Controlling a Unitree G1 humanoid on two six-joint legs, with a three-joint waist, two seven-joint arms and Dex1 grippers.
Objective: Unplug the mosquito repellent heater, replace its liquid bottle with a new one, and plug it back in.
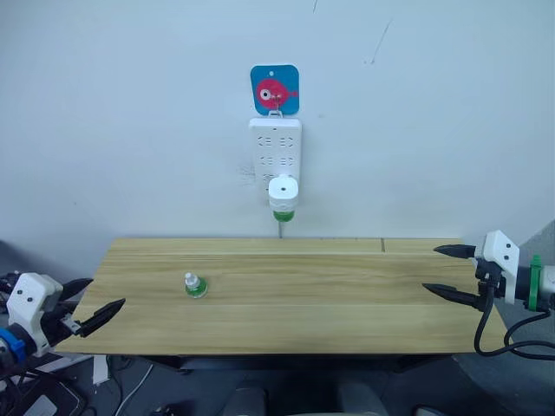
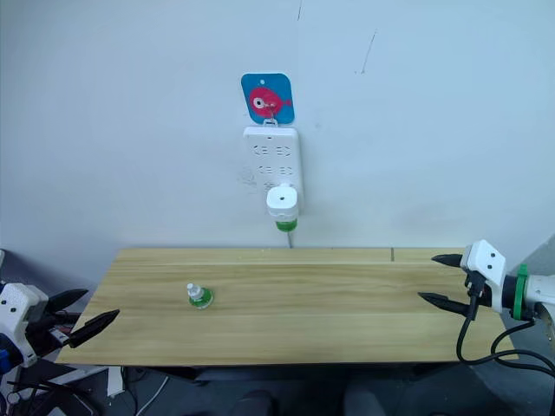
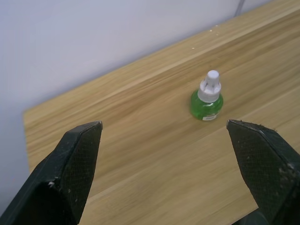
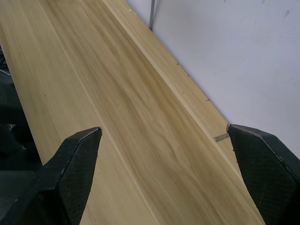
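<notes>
The white mosquito repellent heater (image 1: 283, 191) is plugged into the bottom of a white wall socket strip (image 1: 275, 147), with a green liquid bottle (image 1: 283, 215) hanging under it. A second small green bottle (image 1: 195, 285) with a white cap stands upright on the wooden table (image 1: 347, 295), left of centre; it also appears ahead of the left gripper's fingers as the bottle (image 3: 206, 99). My left gripper (image 1: 98, 299) is open at the table's left edge, empty. My right gripper (image 1: 449, 271) is open at the table's right end, empty.
A blue square hook with a pink fish picture (image 1: 275, 88) holds the socket strip on the white wall. A thin cord (image 1: 279, 230) runs down from the strip behind the table. Black cables (image 1: 507, 342) hang by the right arm.
</notes>
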